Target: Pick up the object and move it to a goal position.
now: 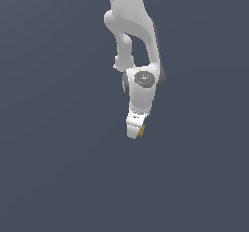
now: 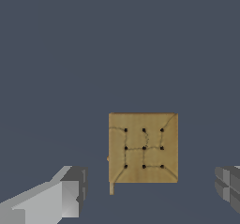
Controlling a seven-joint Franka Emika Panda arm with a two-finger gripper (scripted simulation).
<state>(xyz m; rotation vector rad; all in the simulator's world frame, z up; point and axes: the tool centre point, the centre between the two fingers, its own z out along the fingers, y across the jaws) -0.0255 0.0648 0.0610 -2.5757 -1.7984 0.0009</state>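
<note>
White Panda arm (image 1: 131,27) reaches down over a plain slate-grey floor (image 1: 48,177); its gripper (image 1: 134,131) stands wide open, holding nothing; the golden-brown cube (image 2: 143,148), dotted with a dark grid, lies between the fingers (image 2: 61,197), touching neither. Best to centre it, descend squarely, then close evenly on opposite flat faces.
</note>
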